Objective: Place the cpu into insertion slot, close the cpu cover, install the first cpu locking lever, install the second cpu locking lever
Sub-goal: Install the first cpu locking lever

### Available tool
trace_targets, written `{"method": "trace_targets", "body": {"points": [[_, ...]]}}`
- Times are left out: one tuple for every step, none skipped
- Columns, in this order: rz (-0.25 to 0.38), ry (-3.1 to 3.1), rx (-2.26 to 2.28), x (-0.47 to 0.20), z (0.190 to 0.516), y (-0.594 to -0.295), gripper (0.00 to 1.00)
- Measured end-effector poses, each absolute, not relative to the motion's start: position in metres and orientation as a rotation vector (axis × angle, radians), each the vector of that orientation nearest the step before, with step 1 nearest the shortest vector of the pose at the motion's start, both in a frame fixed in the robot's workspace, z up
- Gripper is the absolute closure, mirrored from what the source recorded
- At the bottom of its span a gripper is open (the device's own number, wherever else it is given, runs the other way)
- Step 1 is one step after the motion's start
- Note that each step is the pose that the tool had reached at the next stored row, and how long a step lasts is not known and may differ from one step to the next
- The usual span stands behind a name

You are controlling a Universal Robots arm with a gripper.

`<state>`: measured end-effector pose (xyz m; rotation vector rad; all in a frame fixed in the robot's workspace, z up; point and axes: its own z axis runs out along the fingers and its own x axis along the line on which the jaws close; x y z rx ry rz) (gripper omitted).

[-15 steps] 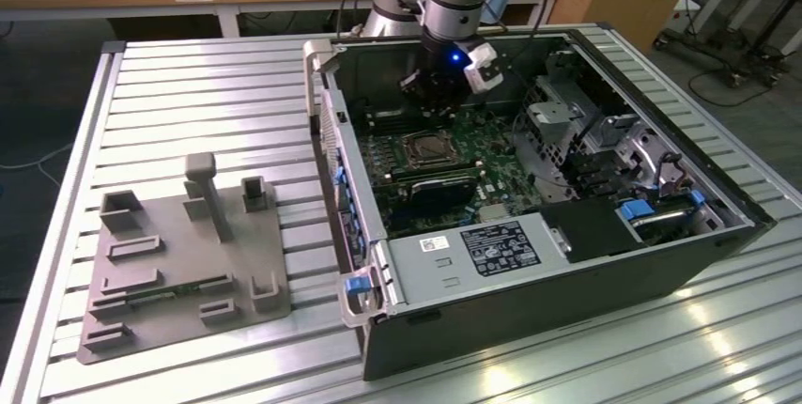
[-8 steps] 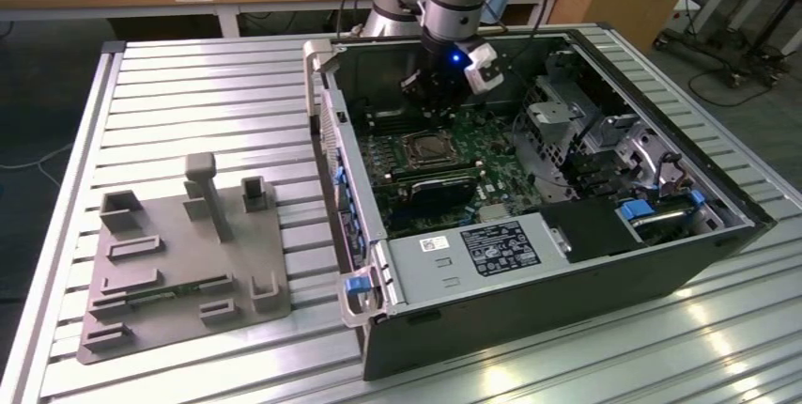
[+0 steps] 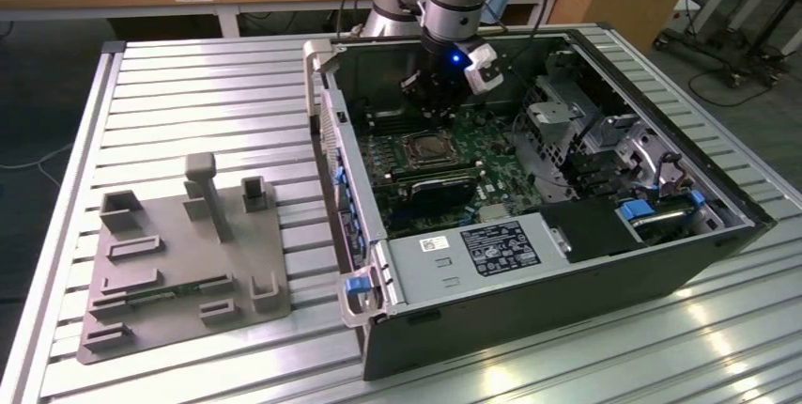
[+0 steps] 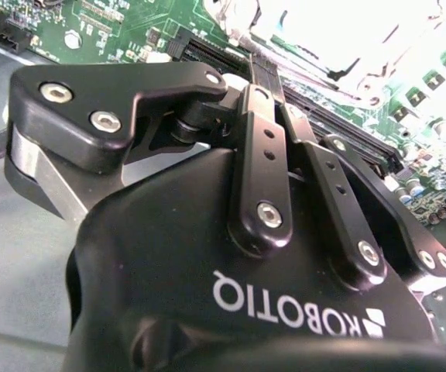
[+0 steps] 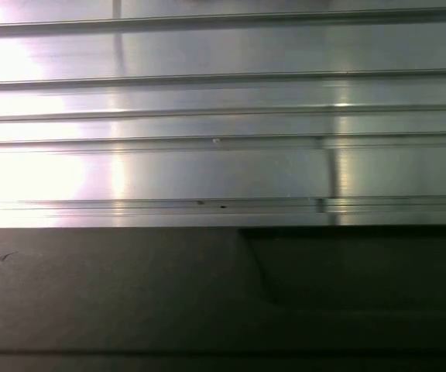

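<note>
**Status: CPU Placement, Handling Notes**

The slatted metal table (image 3: 188,85) carries the open computer case (image 3: 564,315), which serves as the reference for all positions below. A grey fixture plate (image 3: 163,282) lies on the table outside the case, on the exterior view's left.

Inside the case, the green motherboard (image 3: 501,155) covers the floor. The insertion slot (image 3: 426,148) sits near the middle of the case interior, showing a silver rim around a dark centre.

My gripper (image 3: 429,99) hangs inside the case over the far part of the motherboard. It is just beyond the insertion slot and not touching it. My gripper is clenched and not grasping anything. I do not carry the cpu; from the dark centre of the insertion slot, I judge it not yet seated.

Handling judgement for the cpu:
- Light, thin and rigid.
- The metal top is smooth, so it is likely to slip.
- The contact side is likely fragile.
- I take hold on two opposite edges, keeping it level and applying modest force.
</note>
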<state>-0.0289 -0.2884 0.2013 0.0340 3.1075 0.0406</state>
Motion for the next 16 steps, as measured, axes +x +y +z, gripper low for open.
{"method": "trace_targets", "body": {"points": [[0.040,3.107,0.034,-0.0289,0.2013,-0.2885,0.90],[0.040,3.107,0.034,-0.0289,0.2013,-0.2885,0.90],[0.040,3.107,0.034,-0.0289,0.2013,-0.2885,0.90],[0.039,3.107,0.034,-0.0289,0.2013,-0.2885,0.90],[0.039,3.107,0.034,-0.0289,0.2013,-0.2885,0.90],[0.039,3.107,0.034,-0.0289,0.2012,-0.2885,0.90],[0.039,3.107,0.034,-0.0289,0.2011,-0.2885,0.90],[0.040,3.107,0.034,-0.0289,0.2011,-0.2884,0.90],[0.040,3.107,0.034,-0.0289,0.2011,-0.2884,0.90],[0.040,3.107,0.034,-0.0289,0.2011,-0.2885,0.90],[0.040,3.107,0.034,-0.0289,0.2011,-0.2885,0.90],[0.040,3.107,0.034,-0.0289,0.2010,-0.2885,0.90],[0.039,3.107,0.034,-0.0289,0.2010,-0.2885,0.90],[0.040,3.107,0.034,-0.0289,0.2009,-0.2885,0.90],[0.040,3.107,0.034,-0.0289,0.2008,-0.2885,0.90],[0.040,3.107,0.034,-0.0289,0.2006,-0.2885,0.90]]}}
